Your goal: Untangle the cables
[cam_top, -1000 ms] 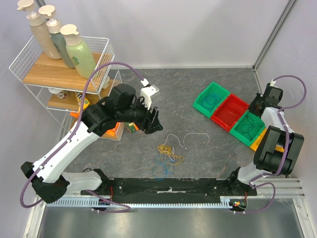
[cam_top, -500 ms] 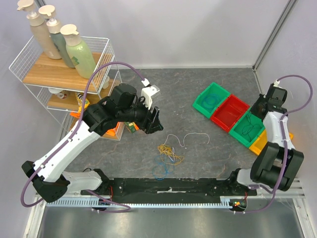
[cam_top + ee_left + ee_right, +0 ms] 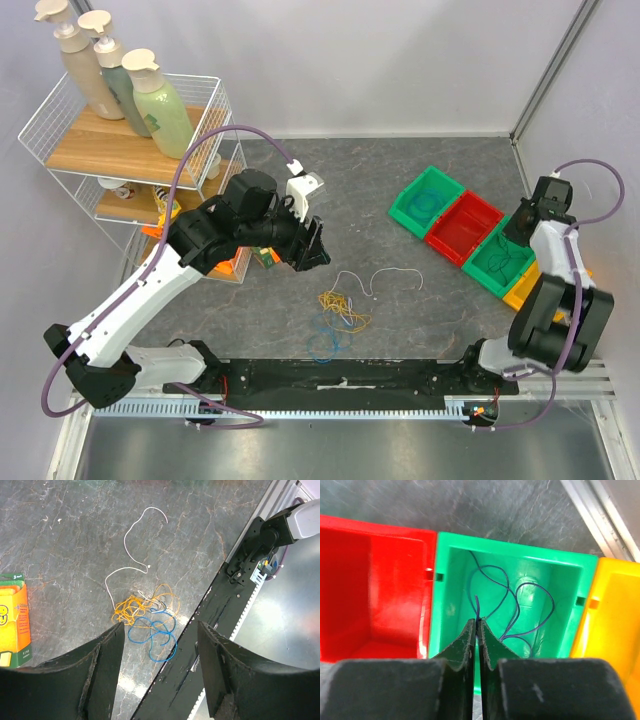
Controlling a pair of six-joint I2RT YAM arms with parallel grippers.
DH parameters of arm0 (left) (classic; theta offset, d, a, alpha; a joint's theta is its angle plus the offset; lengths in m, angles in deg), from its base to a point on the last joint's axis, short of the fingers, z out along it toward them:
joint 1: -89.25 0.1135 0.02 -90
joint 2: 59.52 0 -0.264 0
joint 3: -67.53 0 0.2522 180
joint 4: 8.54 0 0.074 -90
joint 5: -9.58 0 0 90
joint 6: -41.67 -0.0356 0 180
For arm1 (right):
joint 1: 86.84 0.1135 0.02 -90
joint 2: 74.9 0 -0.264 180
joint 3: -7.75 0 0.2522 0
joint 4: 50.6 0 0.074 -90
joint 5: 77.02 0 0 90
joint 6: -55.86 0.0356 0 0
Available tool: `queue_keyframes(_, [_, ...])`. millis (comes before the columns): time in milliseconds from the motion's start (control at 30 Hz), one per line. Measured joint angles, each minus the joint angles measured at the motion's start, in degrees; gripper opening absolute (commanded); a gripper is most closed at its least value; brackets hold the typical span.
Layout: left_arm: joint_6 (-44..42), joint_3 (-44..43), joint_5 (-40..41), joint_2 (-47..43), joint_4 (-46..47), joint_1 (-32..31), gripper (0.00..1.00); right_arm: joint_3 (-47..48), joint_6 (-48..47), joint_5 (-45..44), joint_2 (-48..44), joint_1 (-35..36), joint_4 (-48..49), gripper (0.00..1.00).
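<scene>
A tangle of orange (image 3: 343, 305) and blue cables (image 3: 325, 340) lies on the table near the front; a white cable (image 3: 385, 275) trails from it. In the left wrist view the orange cable (image 3: 140, 605), blue cable (image 3: 157, 632) and white cable (image 3: 132, 545) lie beyond the open fingers. My left gripper (image 3: 312, 245) hovers open and empty, up and left of the tangle. My right gripper (image 3: 478, 622) is shut on a dark purple cable (image 3: 520, 610) that hangs into the green bin (image 3: 450, 580). It also shows over that bin from above (image 3: 522, 225).
A row of bins stands at right: green (image 3: 425, 200), red (image 3: 465, 225), green (image 3: 490, 265), yellow (image 3: 520, 290). A wire rack (image 3: 70, 150) with bottles stands at the back left. A yellow-green box (image 3: 12, 615) lies left of the tangle. A black rail (image 3: 340, 380) runs along the front edge.
My right arm has shifted over the green bin, slightly toward the front edge, holding the purple cable. The left arm and the tangle have not moved.
</scene>
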Motion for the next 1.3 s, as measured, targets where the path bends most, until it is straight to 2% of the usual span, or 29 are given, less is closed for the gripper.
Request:
queue_keyframes(167, [0.00,0.00,0.00,0.00,-0.02,0.00,0.66,0.02,-0.24,-0.28,6.73,1.44,-0.83,0.31])
queue_keyframes(400, [0.02,0.00,-0.07,0.42,-0.07,0.00,0.66,4.02,-0.79,-1.46,2.86,2.97,-3.23,0.49])
queue_keyframes(533, [0.02,-0.02,-0.09,1.05,-0.13,0.00,0.66,4.92,-1.42,-2.64,-1.33,3.98,-3.96,0.51])
queue_keyframes(667, [0.04,-0.04,-0.13,1.46,-0.22,0.00,0.66,5.03,-2.84,-2.69,-3.65,5.70,-4.55,0.60])
queue_keyframes(867, [0.07,-0.48,-0.20,1.46,-0.59,0.00,0.66,3.56,-6.14,0.02,-3.06,7.21,-1.62,0.62])
queue_keyframes(1100, [0.13,-1.11,-0.33,1.44,-1.64,0.00,0.66,5.42,-7.91,-1.07,8.50,8.09,0.90,0.60])
queue_keyframes(1200, [0.52,-1.11,-0.28,1.33,-1.99,0.00,0.66,5.66,-8.79,-2.69,10.14,9.38,0.17,0.60])
queue_keyframes(1300, [0.74,-1.11,-0.26,1.22,-2.38,0.00,0.66,6.40,-9.40,-4.42,10.27,10.40,-0.22,0.51])
